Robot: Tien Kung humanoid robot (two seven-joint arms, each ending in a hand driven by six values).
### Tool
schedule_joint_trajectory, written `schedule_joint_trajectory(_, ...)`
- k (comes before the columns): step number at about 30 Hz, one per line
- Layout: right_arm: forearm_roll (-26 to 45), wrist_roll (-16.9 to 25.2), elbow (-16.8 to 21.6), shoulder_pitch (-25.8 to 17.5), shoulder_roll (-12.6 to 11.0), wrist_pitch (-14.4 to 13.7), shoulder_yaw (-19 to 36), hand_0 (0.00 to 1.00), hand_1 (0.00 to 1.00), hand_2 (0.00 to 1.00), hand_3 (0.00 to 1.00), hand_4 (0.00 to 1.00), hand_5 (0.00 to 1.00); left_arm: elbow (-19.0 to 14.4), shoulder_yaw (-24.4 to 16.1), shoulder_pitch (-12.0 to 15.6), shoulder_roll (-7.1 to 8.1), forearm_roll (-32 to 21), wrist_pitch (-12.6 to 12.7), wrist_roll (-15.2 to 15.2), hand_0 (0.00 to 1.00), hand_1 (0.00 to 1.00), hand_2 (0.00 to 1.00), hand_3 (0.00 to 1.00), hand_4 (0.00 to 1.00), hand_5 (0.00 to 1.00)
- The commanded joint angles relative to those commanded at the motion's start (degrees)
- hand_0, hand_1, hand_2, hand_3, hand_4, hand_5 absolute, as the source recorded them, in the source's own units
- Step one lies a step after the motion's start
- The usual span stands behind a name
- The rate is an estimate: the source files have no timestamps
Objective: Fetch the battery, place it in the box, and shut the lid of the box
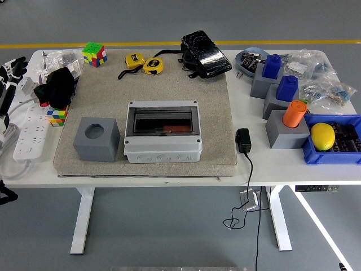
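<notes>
The grey box (163, 148) sits in the middle of the beige mat (169, 90). Its dark see-through lid (163, 120) lies flat and shut. A reddish flat object (175, 129) shows through the lid; I cannot tell whether it is the battery. My left hand (10, 72) is at the far left edge, over the table's corner and well away from the box. Its black fingers (17, 62) are stretched out and hold nothing. The right arm is out of sight.
A grey cube with a round hole (97, 139) stands left of the box. A white power strip (31, 134), a black cloth (56, 87) and a colour cube (57, 114) lie near my left hand. Tape measures (144, 64) and a black pouch (205, 54) lie behind; grey blocks and a blue bin (316, 155) stand at the right.
</notes>
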Motion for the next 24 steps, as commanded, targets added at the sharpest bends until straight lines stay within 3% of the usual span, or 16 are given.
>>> schedule_joint_trajectory(24, 0.1, -0.02, 0.0, 0.15, 0.26, -0.05, 0.29, 0.819, 0.771, 0.751, 0.791, 0.998, 0.998, -0.37, 0.68, 0.29, -0.36, 0.28, 1.04, -0.15, 0.837, 0.83, 0.826, 0.827, 0.998, 0.998)
